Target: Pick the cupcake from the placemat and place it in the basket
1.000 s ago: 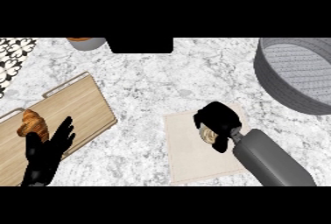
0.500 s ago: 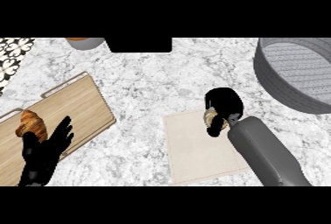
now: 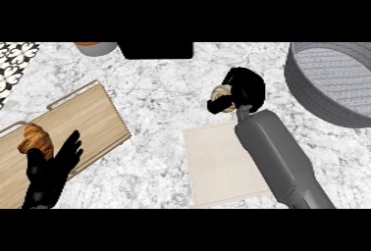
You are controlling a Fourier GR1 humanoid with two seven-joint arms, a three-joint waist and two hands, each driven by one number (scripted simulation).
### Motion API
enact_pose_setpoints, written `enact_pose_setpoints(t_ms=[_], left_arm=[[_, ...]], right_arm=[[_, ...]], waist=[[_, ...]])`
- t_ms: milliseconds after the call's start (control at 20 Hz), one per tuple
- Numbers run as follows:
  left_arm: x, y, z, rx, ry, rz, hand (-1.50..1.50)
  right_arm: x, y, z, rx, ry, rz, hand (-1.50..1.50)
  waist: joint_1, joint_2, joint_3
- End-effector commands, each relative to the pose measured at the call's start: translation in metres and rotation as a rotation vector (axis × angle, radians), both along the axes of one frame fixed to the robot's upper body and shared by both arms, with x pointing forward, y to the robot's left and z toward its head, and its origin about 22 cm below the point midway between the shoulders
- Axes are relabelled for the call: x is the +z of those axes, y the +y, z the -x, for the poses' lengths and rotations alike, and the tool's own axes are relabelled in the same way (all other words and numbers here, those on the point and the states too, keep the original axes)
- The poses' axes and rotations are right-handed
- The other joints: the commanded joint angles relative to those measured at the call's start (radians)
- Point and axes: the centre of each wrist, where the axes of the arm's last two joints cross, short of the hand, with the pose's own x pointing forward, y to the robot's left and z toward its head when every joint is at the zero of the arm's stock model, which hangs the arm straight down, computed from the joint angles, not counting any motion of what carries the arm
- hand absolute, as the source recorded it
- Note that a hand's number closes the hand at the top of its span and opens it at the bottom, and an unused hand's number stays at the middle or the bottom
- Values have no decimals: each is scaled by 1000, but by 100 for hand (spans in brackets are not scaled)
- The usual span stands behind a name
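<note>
My right hand (image 3: 245, 88) is curled round the cupcake (image 3: 223, 93), whose pale swirled top shows at the hand's left side. The hand is up off the beige placemat (image 3: 217, 164), beyond its far edge, over the marble counter. The grey basket (image 3: 330, 81) stands to the right of the hand, at the view's right edge, with a gap between them. My left hand (image 3: 47, 174) rests open at the lower left, fingers up, over the wooden board.
A wooden board (image 3: 87, 120) lies at the left with a croissant (image 3: 36, 139) on it. A grey-and-orange pot (image 3: 94, 47) and a dark block (image 3: 156, 50) sit along the far edge. A patterned tile patch (image 3: 14, 61) is at the upper left.
My right hand has lifted the cupcake off the placemat and carried it away from me and slightly to the left. The left hand has not moved.
</note>
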Motion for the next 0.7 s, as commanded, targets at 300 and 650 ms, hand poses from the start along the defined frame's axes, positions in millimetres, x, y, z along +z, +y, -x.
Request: enact_pose_setpoints(t_ms=[300, 650], left_arm=[[-27, -3, 13, 10, 130, 64, 0], [-33, -14, 13, 0, 127, 54, 0]], right_arm=[[136, -7, -10, -202, -560, -343, 150], [191, -70, -18, -374, -608, -265, 150]], waist=[[-12, 1, -19], [-9, 5, -18]])
